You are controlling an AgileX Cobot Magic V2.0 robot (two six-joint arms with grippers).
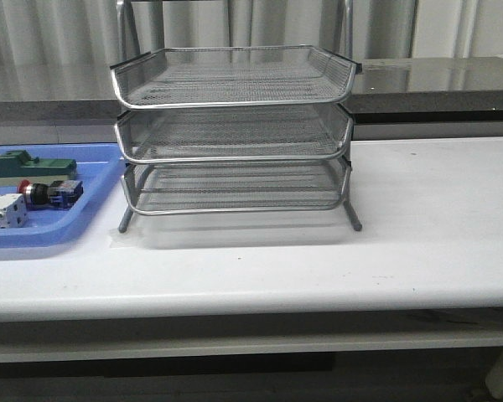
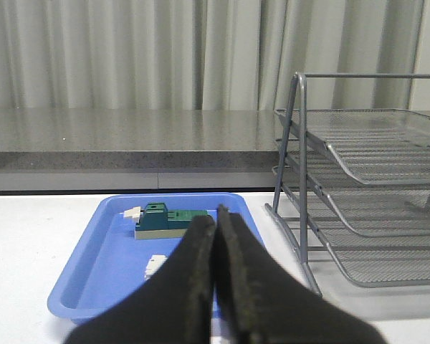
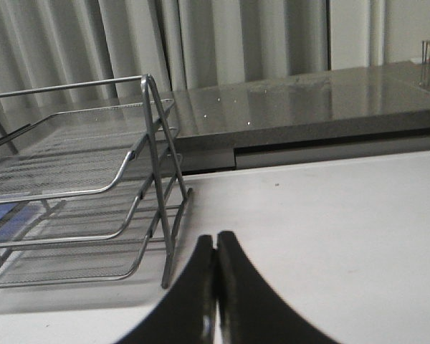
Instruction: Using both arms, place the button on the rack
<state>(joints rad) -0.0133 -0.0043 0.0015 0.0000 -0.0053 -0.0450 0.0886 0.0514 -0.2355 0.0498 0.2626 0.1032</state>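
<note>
Both grippers, left [image 2: 215, 244] and right [image 3: 216, 269], were pressed fully closed and held nothing. In the front view the button [image 1: 40, 192] lay on its side in the blue tray [image 1: 84, 219] at nine o'clock from the rack [image 1: 235, 134], between a green block [image 1: 32, 165] and a white part [image 1: 4, 211]. The rack stood mid-worktop [image 1: 419, 243].

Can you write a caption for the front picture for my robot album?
Silver three-tier wire-mesh rack stands empty on the white table, the red-headed push button waiting in the blue plastic tray.
</note>
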